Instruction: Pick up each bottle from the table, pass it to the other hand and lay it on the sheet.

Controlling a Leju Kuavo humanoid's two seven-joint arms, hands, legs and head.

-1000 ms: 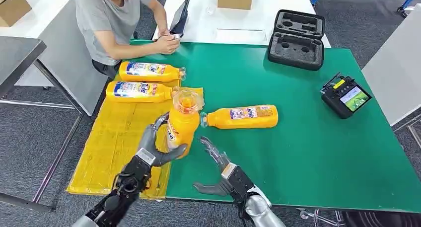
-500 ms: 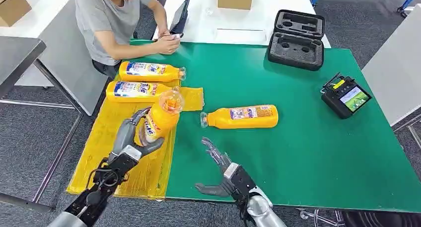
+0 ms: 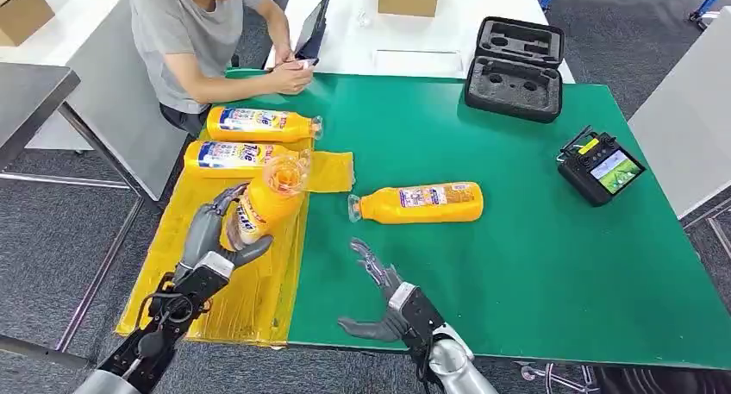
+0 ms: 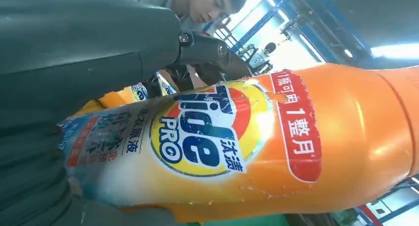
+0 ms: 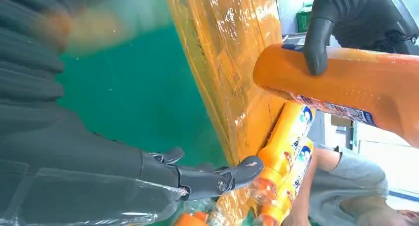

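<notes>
My left hand (image 3: 211,239) grips an orange Tide bottle (image 3: 263,203) around its lower body, holding it tilted above the yellow sheet (image 3: 215,273); its label (image 4: 207,132) faces the left wrist camera. In the right wrist view the same held bottle (image 5: 346,87) hangs over the sheet (image 5: 232,63). Two more bottles (image 3: 259,124) (image 3: 237,157) lie side by side on the sheet's far end. Another bottle (image 3: 418,203) lies on its side on the green table (image 3: 517,265). My right hand (image 3: 384,295) hovers with its fingers spread and holding nothing, near the table's front edge.
A person (image 3: 194,32) sits at the far left corner, using a tablet (image 3: 312,28). A black foam case (image 3: 515,66) stands at the back, a controller with a screen (image 3: 599,165) at the right. Grey tables flank both sides.
My left hand has carried the bottle leftward from over the green table's edge to above the yellow sheet, tilting it further. The right hand has stayed in place.
</notes>
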